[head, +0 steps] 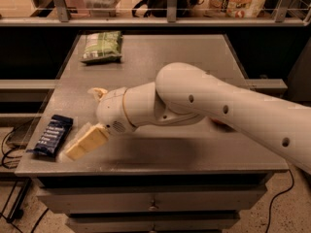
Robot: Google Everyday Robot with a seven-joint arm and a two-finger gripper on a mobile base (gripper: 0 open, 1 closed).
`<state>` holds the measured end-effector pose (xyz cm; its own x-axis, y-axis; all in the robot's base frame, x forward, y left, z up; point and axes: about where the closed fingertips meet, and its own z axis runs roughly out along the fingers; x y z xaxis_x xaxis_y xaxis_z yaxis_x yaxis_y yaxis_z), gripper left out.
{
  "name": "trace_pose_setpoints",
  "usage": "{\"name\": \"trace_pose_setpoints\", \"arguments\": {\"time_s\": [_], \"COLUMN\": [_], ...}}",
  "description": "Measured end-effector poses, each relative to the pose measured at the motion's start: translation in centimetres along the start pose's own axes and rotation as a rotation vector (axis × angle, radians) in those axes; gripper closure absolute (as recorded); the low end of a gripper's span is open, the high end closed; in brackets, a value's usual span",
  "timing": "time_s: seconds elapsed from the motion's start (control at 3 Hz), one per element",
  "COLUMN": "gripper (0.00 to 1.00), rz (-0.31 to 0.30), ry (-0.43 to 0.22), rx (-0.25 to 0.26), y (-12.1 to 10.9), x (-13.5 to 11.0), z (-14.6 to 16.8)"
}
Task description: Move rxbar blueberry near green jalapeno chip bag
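Rxbar (51, 135) lies at the front-left edge of the table (165, 57), long axis roughly front-to-back, just left of the gripper (80, 123), whose fingers are spread and empty; the chip bag (101, 46) is well behind.

One table (170, 57) carries one rxbar blueberry (51, 135) at its front left edge and one green jalapeno chip bag (102, 46) at its back left. One arm (218, 101) reaches over the table. It ends in one gripper (80, 123) above the table's front left, with two fingers (87, 141) spread apart.
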<state>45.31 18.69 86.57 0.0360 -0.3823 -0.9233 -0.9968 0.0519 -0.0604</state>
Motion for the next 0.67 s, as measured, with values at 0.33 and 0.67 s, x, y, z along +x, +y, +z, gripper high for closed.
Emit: {"name": "trace_pose_setpoints", "arguments": {"time_s": [0.33,0.67], "gripper": [0.00,0.00], "rz": [0.003,0.005], "ry": [-0.013,-0.014], "rx": [-0.013,-0.029], "y": [0.5,1.0], "x": [-0.2,0.0], "z": [1.8,3.2]}}
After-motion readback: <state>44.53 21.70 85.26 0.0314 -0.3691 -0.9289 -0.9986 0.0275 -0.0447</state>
